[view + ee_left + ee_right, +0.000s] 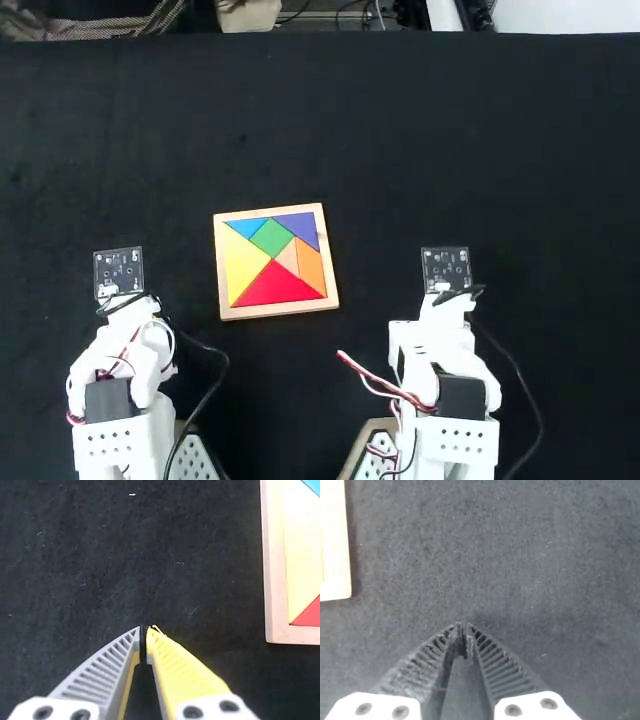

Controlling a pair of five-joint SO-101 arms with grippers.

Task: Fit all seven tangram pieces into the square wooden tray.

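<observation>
Left wrist view: the left pincer point(145, 630) is clenched on nothing, its ribbed grey and yellow fingers point(175, 665) tip to tip. The right pincer point(462, 627) is likewise clenched and empty. Between the arms and a little farther off, the pale wooden tray point(280, 311) lies flat on the black, felt-like tabletop point(450, 140). Flat coloured pieces point(270, 265) fill it edge to edge, so the task looks finished.

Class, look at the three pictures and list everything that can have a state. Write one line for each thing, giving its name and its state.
wooden tray: filled, lying flat on the table
tangram pieces: all seated in the tray with no gaps showing
left gripper: shut, empty, beside the tray
right gripper: shut, empty, beside the tray
</observation>
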